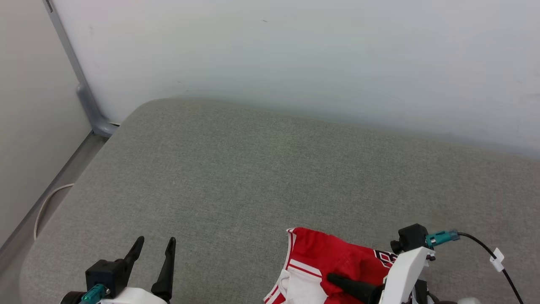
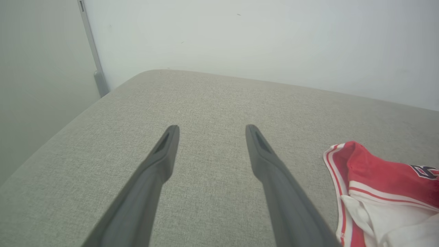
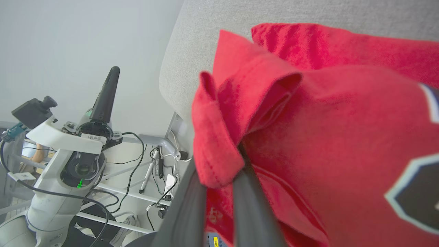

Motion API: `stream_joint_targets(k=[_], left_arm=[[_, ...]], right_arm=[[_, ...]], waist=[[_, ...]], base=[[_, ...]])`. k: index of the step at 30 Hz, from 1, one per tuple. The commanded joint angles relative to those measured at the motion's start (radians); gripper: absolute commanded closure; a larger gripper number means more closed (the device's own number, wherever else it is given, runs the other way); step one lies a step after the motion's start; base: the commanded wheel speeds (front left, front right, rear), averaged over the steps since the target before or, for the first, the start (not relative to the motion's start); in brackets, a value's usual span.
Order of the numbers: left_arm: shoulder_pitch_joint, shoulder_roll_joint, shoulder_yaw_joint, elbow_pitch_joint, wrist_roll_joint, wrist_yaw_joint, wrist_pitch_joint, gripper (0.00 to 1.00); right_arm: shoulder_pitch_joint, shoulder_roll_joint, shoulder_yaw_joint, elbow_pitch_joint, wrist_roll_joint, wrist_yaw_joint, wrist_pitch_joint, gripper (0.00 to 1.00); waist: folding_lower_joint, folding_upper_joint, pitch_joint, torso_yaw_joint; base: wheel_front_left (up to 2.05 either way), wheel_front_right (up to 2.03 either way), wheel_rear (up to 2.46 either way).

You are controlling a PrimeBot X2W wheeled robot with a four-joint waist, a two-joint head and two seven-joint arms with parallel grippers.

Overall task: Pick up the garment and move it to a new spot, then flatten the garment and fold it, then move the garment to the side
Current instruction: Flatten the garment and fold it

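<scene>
The garment (image 1: 320,257) crowds the near edge; the cushion (image 1: 253,169) spreads bare beyond.

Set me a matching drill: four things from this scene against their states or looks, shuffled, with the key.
Things:
1. left gripper
2. right gripper
3. garment
4. cushion

States:
A. grey, woven
B. shut on a fold of red cloth
C. open, holding nothing
D. red and white, bunched up

Pairs: 1-C, 2-B, 3-D, 4-A
</scene>
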Motion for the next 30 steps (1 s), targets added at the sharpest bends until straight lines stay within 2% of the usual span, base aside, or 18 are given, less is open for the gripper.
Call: stream_joint_targets(k=[1,9,10,11,17,25,28,30], left_arm=[[-0.008,-0.003,-0.004,-0.001,0.001,0.001,0.000,0.00],[-0.012,-0.005,-0.012,0.005,-0.002,0.000,0.006,0.00],[-0.012,-0.004,-0.012,0.005,-0.003,0.000,0.006,0.00],[-0.011,-0.004,-0.012,0.006,-0.005,0.000,0.006,0.00],[-0.004,-0.001,-0.011,0.008,-0.009,0.003,0.005,0.00],[-0.016,-0.004,-0.016,-0.003,0.000,0.002,0.003,0.00],[-0.020,-0.014,-0.014,-0.015,-0.002,-0.001,0.001,0.00],[-0.023,-0.019,-0.008,-0.026,-0.003,-0.003,-0.001,0.00]], right_arm=[[-0.023,0.000,0.009,0.027,0.006,0.000,-0.025,1.00],[-0.107,0.001,0.063,0.235,-0.026,0.000,-0.170,1.00],[-0.116,0.001,0.065,0.251,-0.027,0.000,-0.189,0.74],[-0.125,0.001,0.069,0.267,-0.026,0.000,-0.202,0.00],[-0.156,0.001,0.142,0.280,0.021,0.000,-0.228,0.00],[-0.199,0.001,0.229,0.216,0.108,0.000,-0.251,0.00],[-0.230,0.000,0.218,0.184,0.075,0.000,-0.268,0.00],[-0.251,0.000,0.193,0.161,0.005,0.000,-0.283,0.00]], waist=[[0.0001,0.0000,0.001,0.008],[0.0001,0.0000,0.010,0.030],[0.0001,0.0000,0.010,0.032],[0.0001,0.0000,0.011,0.033],[0.0001,0.0000,0.011,0.033],[0.0001,0.0000,0.004,0.006],[0.0001,0.0000,0.005,-0.009],[0.0001,0.0000,0.007,-0.022]], base=[[0.00,0.00,0.00],[0.00,0.00,0.00],[0.00,0.00,0.00],[0.00,0.00,0.00],[0.00,0.00,0.00],[0.00,0.00,0.00],[0.00,0.00,0.00],[0.00,0.00,0.00]])
